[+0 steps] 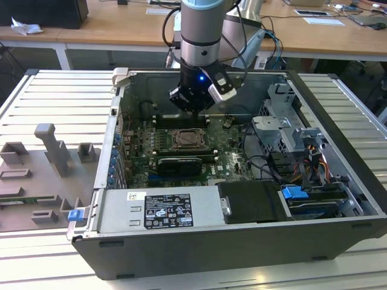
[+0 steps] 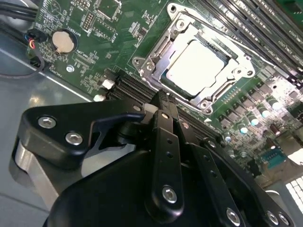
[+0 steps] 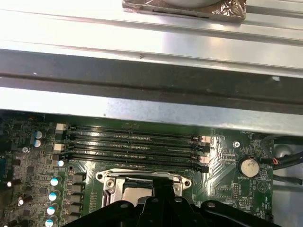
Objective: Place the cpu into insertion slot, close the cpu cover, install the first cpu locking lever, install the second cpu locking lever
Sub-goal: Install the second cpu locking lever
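The cpu (image 2: 196,64) lies flat in the insertion slot (image 1: 187,140) on the green motherboard, silvery face up. The cpu cover (image 2: 158,54), a silvery frame with a central window, lies down around it. My gripper (image 2: 161,98) is shut with nothing between its fingers. Its tip hangs just off the socket's edge, over the black memory slots beside it. In the first wrist view the gripper (image 3: 163,183) covers part of the cover (image 3: 111,177) and cpu (image 3: 135,193). In the exterior view the gripper (image 1: 195,110) hovers a little above and behind the socket. I cannot make out how the locking levers stand.
Long black memory slots (image 3: 132,142) run beside the socket on both sides. A coin battery (image 2: 64,41) and cables sit near the case wall (image 3: 142,75). A black card (image 1: 178,164), power supply (image 1: 163,208) and drive cage (image 1: 284,121) crowd the case. A grey fixture plate (image 1: 42,175) lies outside it.
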Tool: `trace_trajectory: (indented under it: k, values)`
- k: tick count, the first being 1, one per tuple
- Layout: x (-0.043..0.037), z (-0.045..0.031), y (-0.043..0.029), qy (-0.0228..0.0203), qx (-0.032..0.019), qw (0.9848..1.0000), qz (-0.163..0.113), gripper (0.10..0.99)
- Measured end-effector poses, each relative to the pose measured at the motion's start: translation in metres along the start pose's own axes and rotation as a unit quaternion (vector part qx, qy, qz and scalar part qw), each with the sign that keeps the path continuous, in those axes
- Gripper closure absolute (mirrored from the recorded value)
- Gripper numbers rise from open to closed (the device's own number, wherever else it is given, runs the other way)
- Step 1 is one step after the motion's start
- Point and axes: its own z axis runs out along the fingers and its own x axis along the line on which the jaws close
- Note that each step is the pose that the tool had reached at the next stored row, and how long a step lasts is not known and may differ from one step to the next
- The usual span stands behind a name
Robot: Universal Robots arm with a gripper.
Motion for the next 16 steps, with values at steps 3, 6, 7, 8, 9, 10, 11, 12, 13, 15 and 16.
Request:
trace_trajectory:
  k: [3,6,7,8,9,10,11,12,13,15,16]
  values:
    - [0.0004,-0.0003,-0.0032,0.0000,0.0000,1.0000,0.000,0.980]
    - [0.0009,-0.0007,-0.0070,0.0000,0.0000,1.0000,0.000,0.980]
    - [0.0010,-0.0008,-0.0079,0.0000,0.0000,1.0000,0.000,0.980]
    - [0.0011,-0.0009,-0.0089,0.0000,0.0001,1.0000,0.000,0.980]
    - [0.0011,-0.0010,-0.0100,0.0000,0.0000,1.0000,0.000,0.980]
    - [0.0013,-0.0011,-0.0112,0.0000,0.0000,1.0000,0.000,0.980]
    - [0.0014,-0.0012,-0.0124,0.0000,0.0000,1.0000,0.000,0.980]
    - [0.0015,-0.0013,-0.0139,0.0000,0.0000,1.0000,0.000,0.980]
    - [0.0016,-0.0015,-0.0155,0.0000,0.0000,1.0000,0.000,0.980]
    - [0.0021,-0.0019,-0.0206,0.0000,0.0001,1.0000,0.000,0.980]
    - [0.0025,-0.0021,-0.0236,0.0000,0.0000,1.0000,0.000,0.980]
